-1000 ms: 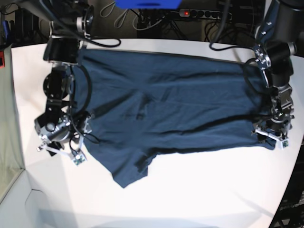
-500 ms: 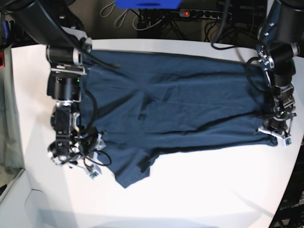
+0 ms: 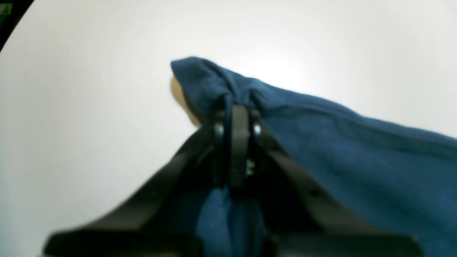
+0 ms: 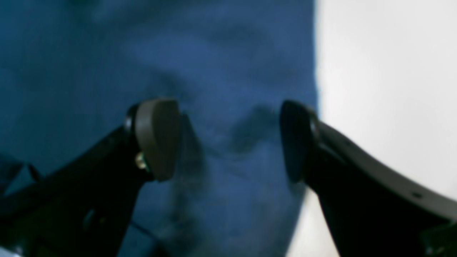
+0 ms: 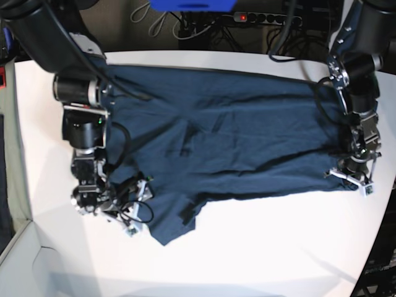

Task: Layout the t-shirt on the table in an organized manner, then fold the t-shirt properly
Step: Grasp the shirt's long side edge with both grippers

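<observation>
While the t-shirt (image 5: pixel 229 130) lies spread on the surface (image 5: pixel 260 253):
Left fingers (image 3: pixel 238 119): clenched on a t-shirt corner — bunched.
Right fingers (image 4: pixel 159 137): spread apart — over fabric.

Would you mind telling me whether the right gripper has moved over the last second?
Yes. In the base view the right gripper has travelled from the bare table in over the t-shirt edge, toward the sleeve, jaws open.

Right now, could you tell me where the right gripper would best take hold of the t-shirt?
On the t-shirt's side edge just below the open right gripper, coming straight down. That edge lies flat on the table, and the fingers already straddle it, so closing should pinch it.
</observation>
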